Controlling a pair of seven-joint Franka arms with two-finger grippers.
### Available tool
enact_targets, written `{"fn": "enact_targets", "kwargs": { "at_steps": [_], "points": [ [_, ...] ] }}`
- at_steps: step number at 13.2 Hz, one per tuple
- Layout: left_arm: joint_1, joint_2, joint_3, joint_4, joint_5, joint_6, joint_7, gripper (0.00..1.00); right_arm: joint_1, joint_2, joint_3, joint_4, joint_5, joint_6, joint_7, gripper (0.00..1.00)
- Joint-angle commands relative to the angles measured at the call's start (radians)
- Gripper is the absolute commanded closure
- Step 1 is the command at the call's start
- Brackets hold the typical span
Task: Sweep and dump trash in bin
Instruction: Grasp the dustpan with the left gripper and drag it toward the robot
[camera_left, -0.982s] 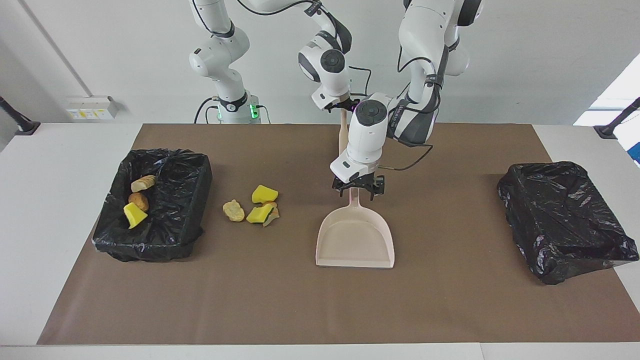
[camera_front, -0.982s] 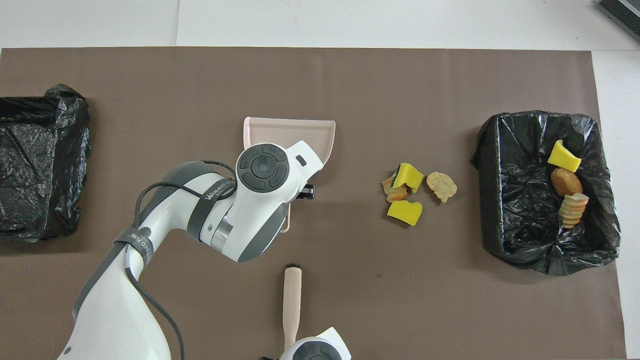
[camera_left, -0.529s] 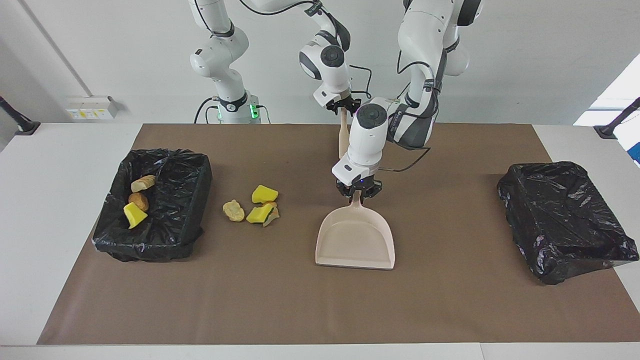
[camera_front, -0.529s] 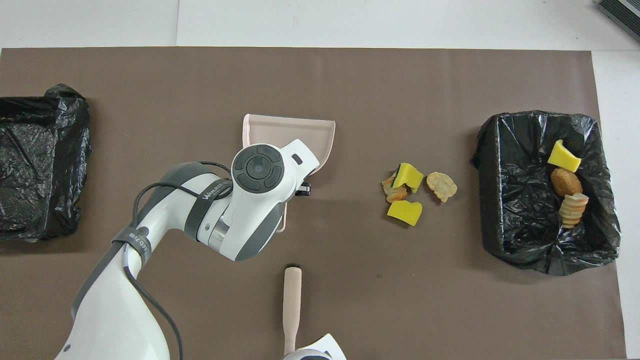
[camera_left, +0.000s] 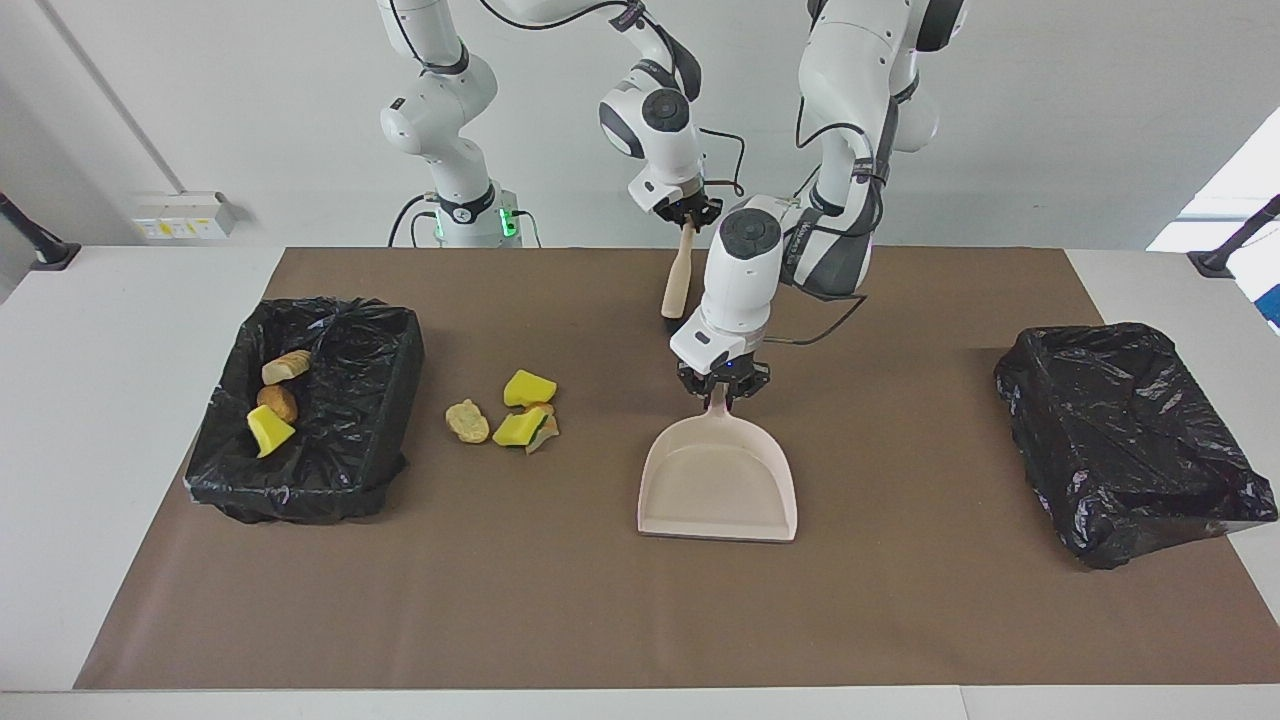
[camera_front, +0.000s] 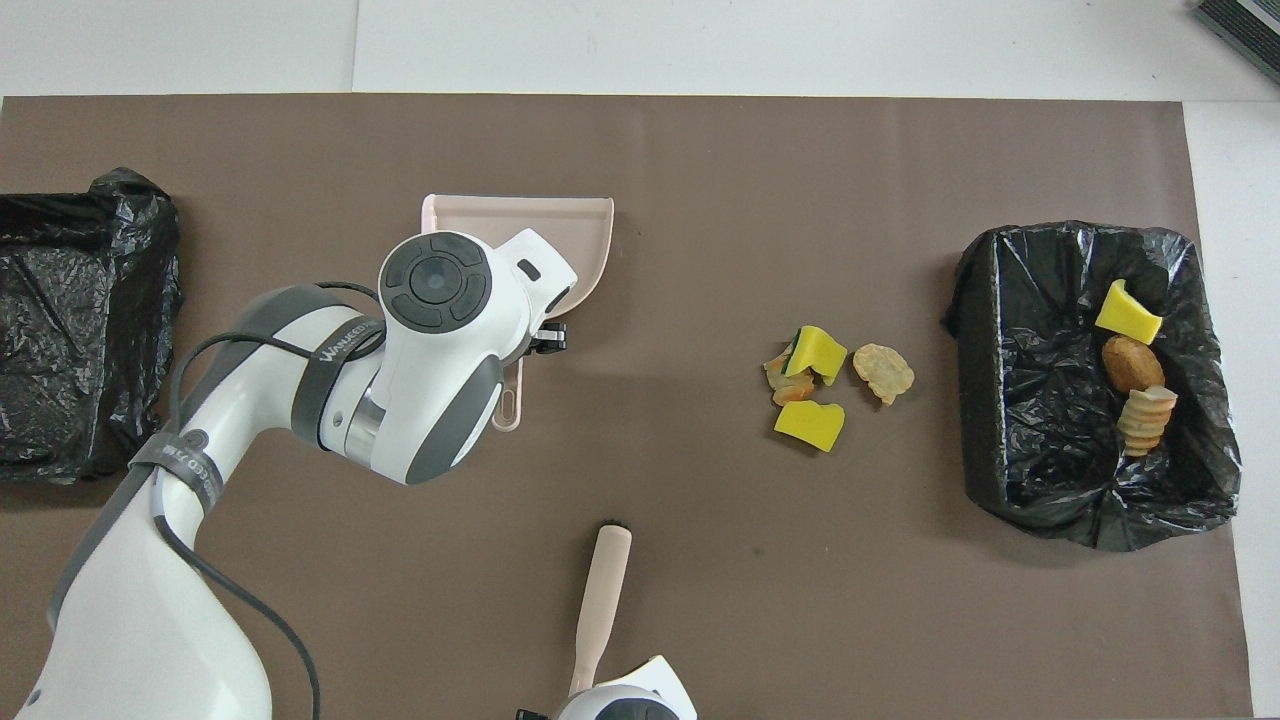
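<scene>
- Two robot arms are at the desk (camera_left: 620, 620), which has a brown mat (camera_left: 900, 620) on it.
- We see our left hand (camera_left: 722, 392) closed tight on the thin handle of the pink dustpan (camera_left: 718, 490). The pan's wide mouth points away from the robots.
- In the view from above, the left arm covers part of the dustpan (camera_front: 575, 230), and the wide mouth and the handle tip poke out.
- We see our right hand (camera_left: 690, 215) closed on the top end of the brush (camera_left: 676, 280). The brush hangs tilted, with its dark tip low over the mat, close to the robots.
- From above, the brush (camera_front: 604, 590) shows near the bottom edge, with the right hand (camera_front: 580, 700) mostly hidden.
- The trash (camera_left: 508, 415) is a little pile on the mat: yellow wedges, a pale lump and an orange-brown bit. It sits between the dustpan and the full bin (camera_left: 395, 380), just beside that bin.
- The full bin, lined with a black bag, is at the right arm's end of the desk. Inside it are a yellow wedge (camera_left: 268, 430), a brown lump and a pale piece.
- Another black-bagged bin (camera_left: 1130, 430) sits at the left arm's end, well apart from the dustpan.
- From above, the pile of trash (camera_front: 825, 380) lies near the full bin (camera_front: 1010, 300).
</scene>
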Motion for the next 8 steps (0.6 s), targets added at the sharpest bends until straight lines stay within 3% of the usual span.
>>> {"fn": "enact_targets", "kwargs": {
  "at_steps": [1, 3, 8],
  "points": [
    [0.033, -0.042, -0.001, 0.003, 0.042, -0.102, 0.193, 1.00, -0.128, -0.058, -0.001, 0.053, -0.104, -0.145, -0.002, 1.00],
    [0.081, -0.051, -0.003, 0.002, 0.040, -0.122, 0.368, 1.00, -0.232, -0.050, -0.003, 0.170, -0.184, -0.346, -0.030, 1.00],
    [0.168, -0.046, -0.003, 0.017, 0.051, -0.137, 0.839, 1.00, -0.465, 0.027, 0.000, 0.311, -0.524, -0.600, -0.345, 1.00]
  ]
}}
